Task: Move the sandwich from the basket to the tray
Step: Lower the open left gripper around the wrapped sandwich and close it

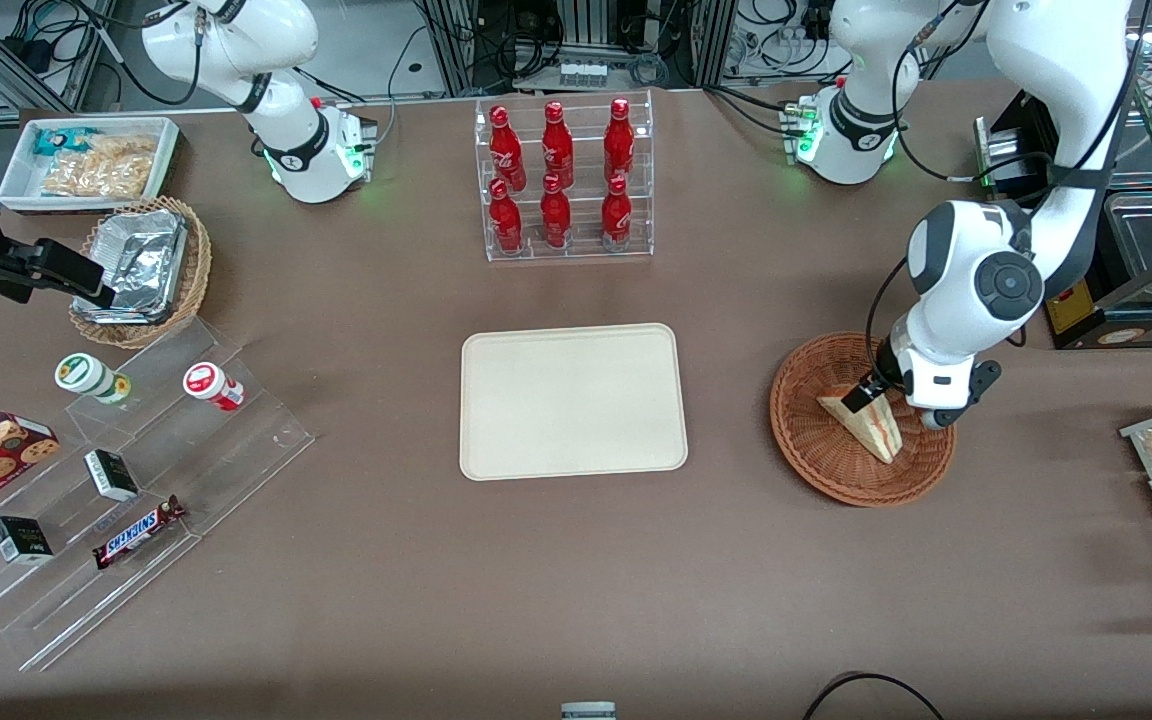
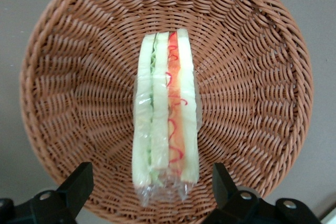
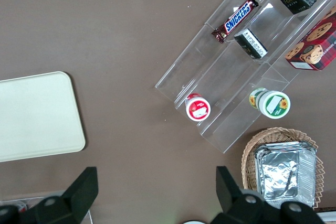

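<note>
Left wrist view shows the end effector spread wide, its two dark fingers standing either side of the wrapped end of the sandwich with clear gaps on both flanks, so it has hold of nothing yet. The sandwich lies in the middle of the basket, cut edge up, with its red and green layers running lengthwise between the two fingers. In the front view the end effector hangs over the basket above the sandwich's blunt end, which sits toward 11 o'clock in the basket while the pointed tip runs toward 5 o'clock. The tray rests bare on the surface, well apart from the basket, toward the parked arm's end. The step in hand looks like the approach to the grasp, and the alignment already seems sound: the fingers face the flat bread sides, which is the pair of faces to press. To do it well, I would lower straight until the fingertips sit about halfway down the bread, without digging into the weave. Close gently, since soft bread in slippery film will likely squash or slide under a hard pinch. Gripping near one end may let the tip droop, so lift slowly and clear the basket's rim before swinging toward the tray.
</note>
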### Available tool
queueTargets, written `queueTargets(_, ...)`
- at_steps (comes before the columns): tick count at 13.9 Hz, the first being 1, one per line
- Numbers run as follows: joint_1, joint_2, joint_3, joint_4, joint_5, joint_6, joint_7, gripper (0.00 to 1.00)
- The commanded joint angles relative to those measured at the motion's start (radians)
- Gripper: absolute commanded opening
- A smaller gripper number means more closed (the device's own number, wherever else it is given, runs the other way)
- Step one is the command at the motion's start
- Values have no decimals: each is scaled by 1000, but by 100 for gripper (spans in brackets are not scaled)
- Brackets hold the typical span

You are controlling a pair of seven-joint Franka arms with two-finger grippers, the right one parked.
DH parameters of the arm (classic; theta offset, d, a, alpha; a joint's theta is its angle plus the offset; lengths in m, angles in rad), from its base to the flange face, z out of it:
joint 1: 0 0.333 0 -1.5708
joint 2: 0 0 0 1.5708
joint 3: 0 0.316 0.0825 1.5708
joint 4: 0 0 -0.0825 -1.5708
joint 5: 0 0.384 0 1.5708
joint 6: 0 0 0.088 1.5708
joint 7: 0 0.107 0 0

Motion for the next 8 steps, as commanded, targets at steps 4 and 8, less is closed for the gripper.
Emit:
queueTargets(4, 1, 51, 0, 31, 4, 38, -45, 26)
queueTargets(8, 1, 51, 2, 60, 4, 29, -40, 6)
